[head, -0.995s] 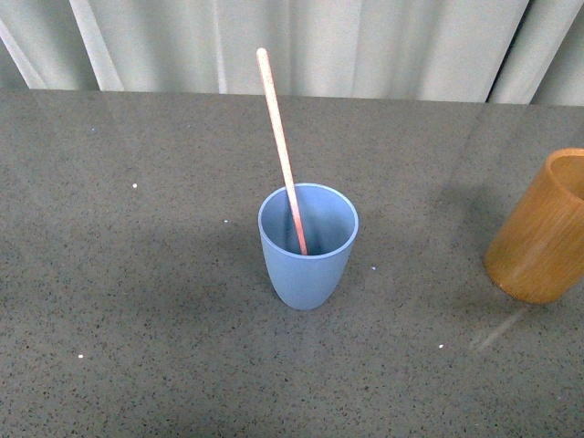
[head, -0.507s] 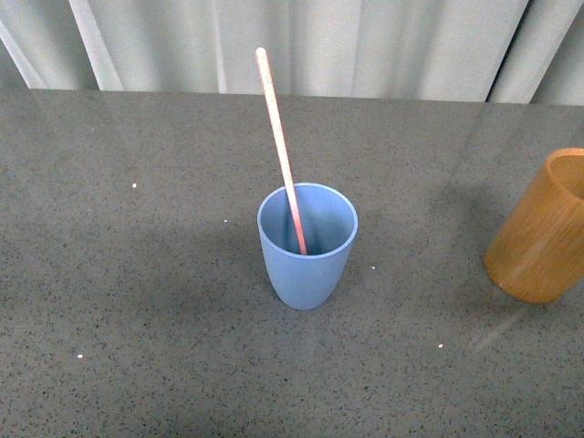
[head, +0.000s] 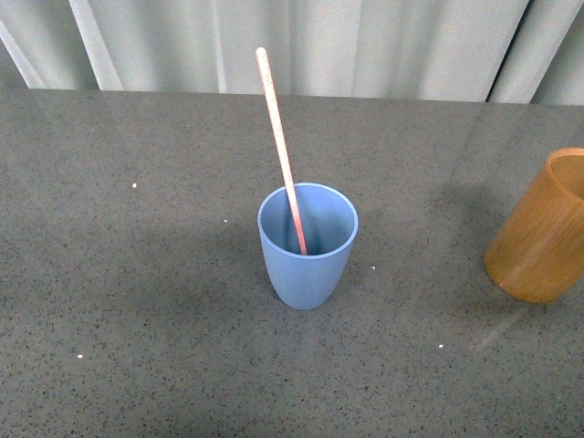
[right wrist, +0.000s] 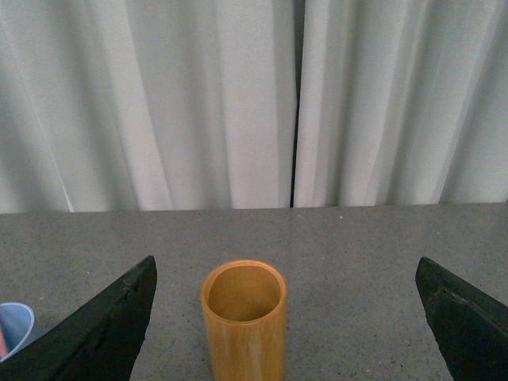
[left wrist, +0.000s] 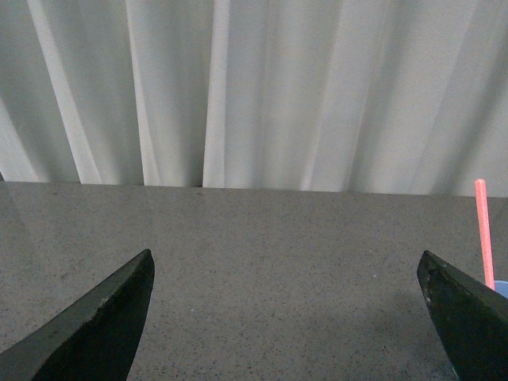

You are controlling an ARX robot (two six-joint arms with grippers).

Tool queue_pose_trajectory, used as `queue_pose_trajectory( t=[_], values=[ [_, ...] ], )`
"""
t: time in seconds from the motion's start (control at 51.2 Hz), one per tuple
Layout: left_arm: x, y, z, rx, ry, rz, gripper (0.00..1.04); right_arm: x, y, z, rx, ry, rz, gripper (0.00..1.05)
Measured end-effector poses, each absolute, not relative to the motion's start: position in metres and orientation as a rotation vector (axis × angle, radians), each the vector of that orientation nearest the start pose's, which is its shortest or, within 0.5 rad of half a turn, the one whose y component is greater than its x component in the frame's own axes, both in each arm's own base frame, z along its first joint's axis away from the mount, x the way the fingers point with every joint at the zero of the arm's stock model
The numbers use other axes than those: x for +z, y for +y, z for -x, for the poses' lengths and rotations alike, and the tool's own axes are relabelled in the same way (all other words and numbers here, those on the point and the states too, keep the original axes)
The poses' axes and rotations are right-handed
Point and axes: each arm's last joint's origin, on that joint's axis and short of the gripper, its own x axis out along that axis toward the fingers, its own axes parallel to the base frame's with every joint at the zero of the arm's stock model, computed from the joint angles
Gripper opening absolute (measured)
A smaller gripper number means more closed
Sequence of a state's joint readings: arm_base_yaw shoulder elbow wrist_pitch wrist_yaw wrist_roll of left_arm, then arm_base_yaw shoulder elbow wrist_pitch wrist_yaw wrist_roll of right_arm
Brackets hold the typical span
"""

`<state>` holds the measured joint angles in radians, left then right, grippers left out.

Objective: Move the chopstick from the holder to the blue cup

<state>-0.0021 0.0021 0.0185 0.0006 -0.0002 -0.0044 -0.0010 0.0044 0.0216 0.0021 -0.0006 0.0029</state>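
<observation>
The blue cup (head: 307, 248) stands upright in the middle of the grey table. One pinkish-red chopstick (head: 279, 144) stands in it, leaning toward the back left, its pale end up. The tan wooden holder (head: 540, 230) stands at the right edge, and the right wrist view shows it (right wrist: 244, 319) with nothing in it. My right gripper (right wrist: 286, 317) is open, set back from the holder, jaws wide either side. My left gripper (left wrist: 286, 317) is open over bare table; the chopstick (left wrist: 483, 232) and a sliver of the cup (left wrist: 502, 287) show at that view's edge. Neither arm shows in the front view.
White curtains (head: 301, 41) hang behind the table's far edge. The grey speckled tabletop (head: 137, 292) stretches to the left of the cup. The cup's rim (right wrist: 14, 325) shows at the edge of the right wrist view.
</observation>
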Motion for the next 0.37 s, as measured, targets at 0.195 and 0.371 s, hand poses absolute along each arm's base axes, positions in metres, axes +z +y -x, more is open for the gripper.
queue_pose_trajectory(
  t=[0.195, 0.371],
  values=[
    [0.1697, -0.0002, -0.0967, -0.002, -0.017, 0.004, 0.98, 0.1707, -0.0001, -0.0966, -0.001, -0.019, -0.003, 0.95],
    [0.1697, -0.0002, -0.0967, -0.002, -0.017, 0.004, 0.98, 0.1707, -0.0001, -0.0966, -0.001, -0.019, -0.003, 0.95]
  ],
)
